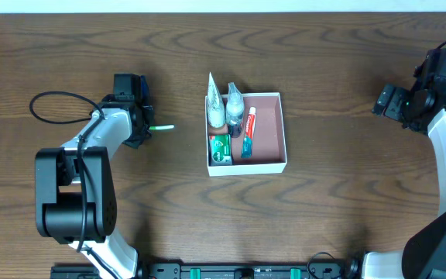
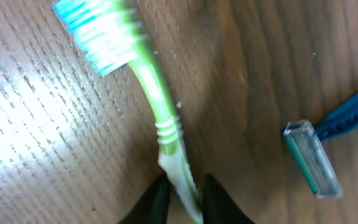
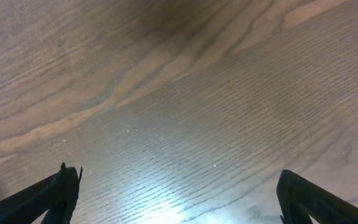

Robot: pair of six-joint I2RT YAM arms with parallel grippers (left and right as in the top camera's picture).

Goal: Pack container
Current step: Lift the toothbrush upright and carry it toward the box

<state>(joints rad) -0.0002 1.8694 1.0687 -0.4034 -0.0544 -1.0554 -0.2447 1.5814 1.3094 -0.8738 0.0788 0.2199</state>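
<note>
The container [image 1: 269, 128], a shallow white box with a pinkish-brown inside, sits at mid-table. It holds two white bottles [image 1: 224, 108], a red-and-white toothpaste tube [image 1: 248, 132] and a green soap box [image 1: 220, 148]. Left of it, my left gripper [image 1: 145, 128] is closing on the handle of a green toothbrush [image 1: 162, 127]. In the left wrist view the toothbrush [image 2: 157, 112] runs up from between the black fingers [image 2: 157, 199], its blue-white bristles pointing away, low over the wood. My right gripper [image 1: 384, 101] hangs open at the far right, over bare wood, with nothing between its fingers [image 3: 55, 193].
A razor [image 2: 312, 158] with a blue handle lies on the table just right of the toothbrush in the left wrist view; the overhead view shows its handle by the left gripper. A black cable [image 1: 56, 105] loops behind the left arm.
</note>
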